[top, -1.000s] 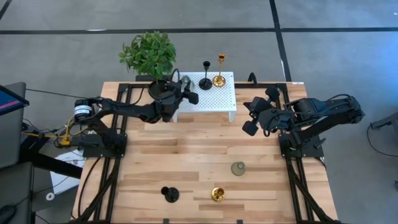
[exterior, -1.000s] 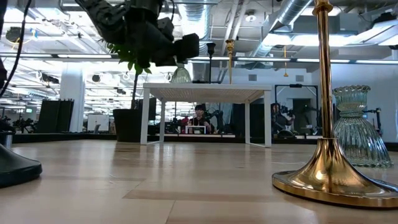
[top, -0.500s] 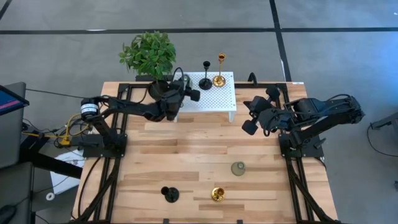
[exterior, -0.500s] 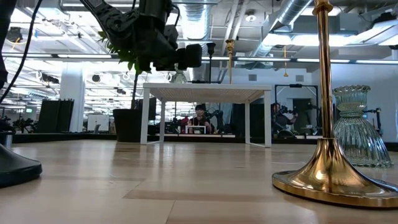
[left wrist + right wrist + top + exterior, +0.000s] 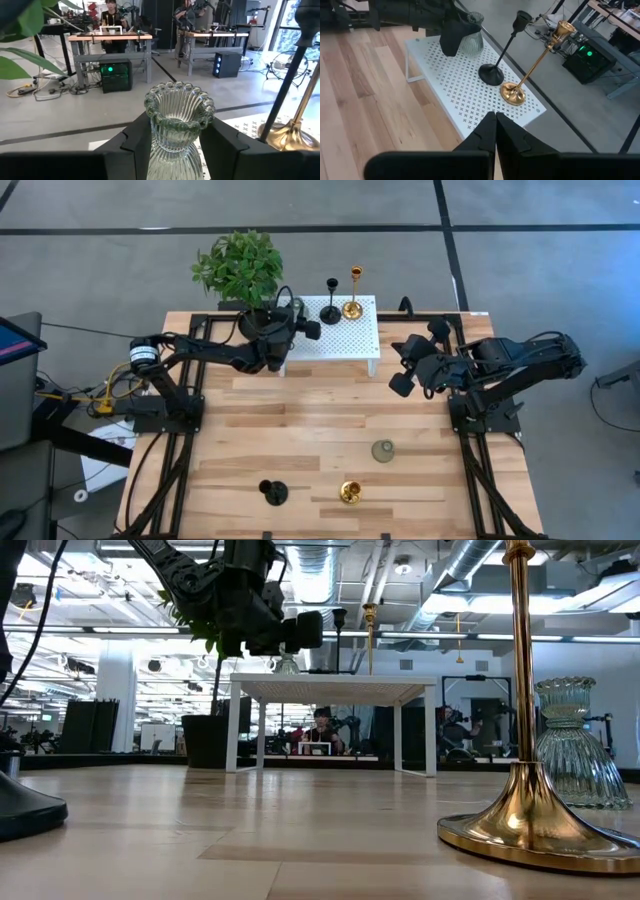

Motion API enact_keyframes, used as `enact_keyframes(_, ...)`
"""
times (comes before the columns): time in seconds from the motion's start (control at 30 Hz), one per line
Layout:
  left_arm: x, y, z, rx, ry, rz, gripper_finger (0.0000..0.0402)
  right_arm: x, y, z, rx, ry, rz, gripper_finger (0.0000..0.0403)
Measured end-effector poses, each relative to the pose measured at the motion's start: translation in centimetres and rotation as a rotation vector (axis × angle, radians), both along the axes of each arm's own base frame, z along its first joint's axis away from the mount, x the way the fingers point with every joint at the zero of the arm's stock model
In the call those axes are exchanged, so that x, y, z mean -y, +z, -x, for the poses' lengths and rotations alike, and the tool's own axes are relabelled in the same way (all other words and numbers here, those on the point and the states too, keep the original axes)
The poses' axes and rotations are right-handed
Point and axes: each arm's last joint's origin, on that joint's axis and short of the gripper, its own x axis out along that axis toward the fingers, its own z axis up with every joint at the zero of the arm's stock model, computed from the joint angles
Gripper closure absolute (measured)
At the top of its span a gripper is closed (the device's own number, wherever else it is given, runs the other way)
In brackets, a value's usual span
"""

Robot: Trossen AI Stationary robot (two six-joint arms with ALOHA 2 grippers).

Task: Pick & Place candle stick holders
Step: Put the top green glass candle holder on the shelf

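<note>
Left gripper [image 5: 287,321] clamps a glass holder [image 5: 178,125] over the white shelf [image 5: 350,340]. Two holders placed there; three remain at 6 o'clock (right gripper [image 5: 495,131] closed, idle).

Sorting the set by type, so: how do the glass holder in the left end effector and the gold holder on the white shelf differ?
The glass holder is squat, ribbed and grey-green; the gold holder is tall, slim-stemmed and shiny. The glass holder sits between the fingers of the left end effector over the white shelf; the gold holder stands free on it, beside a black holder. Both are upright.
</note>
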Motion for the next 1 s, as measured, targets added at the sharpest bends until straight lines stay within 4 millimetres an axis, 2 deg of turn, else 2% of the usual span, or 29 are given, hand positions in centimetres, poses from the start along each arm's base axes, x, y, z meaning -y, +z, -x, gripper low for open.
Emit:
enact_keyframes(0.13, -0.2, 0.0, 0.1, 0.004, 0.006, 0.001, 0.0254, 0.0, 0.0, 0.0, 0.0, 0.0, 0.0, 0.0403)
enact_keyframes(0.57, -0.2, 0.0, -0.1, 0.007, -0.056, -0.006, 0.017, 0.0, 0.0, 0.0, 0.0, 0.0, 0.0, 0.0403)
enact_keyframes(0.73, 0.0, 0.2, -0.1, -0.028, -0.062, -0.021, 0.0163, 0.0, 0.0, 0.0, 0.0, 0.0, 0.0, 0.0403)
enact_keyframes(1.0, 1.1, 0.7, 0.0, -0.129, -0.064, -0.062, 0.0176, 0.0, 0.0, 0.0, 0.0, 0.0, 0.0, 0.0403)
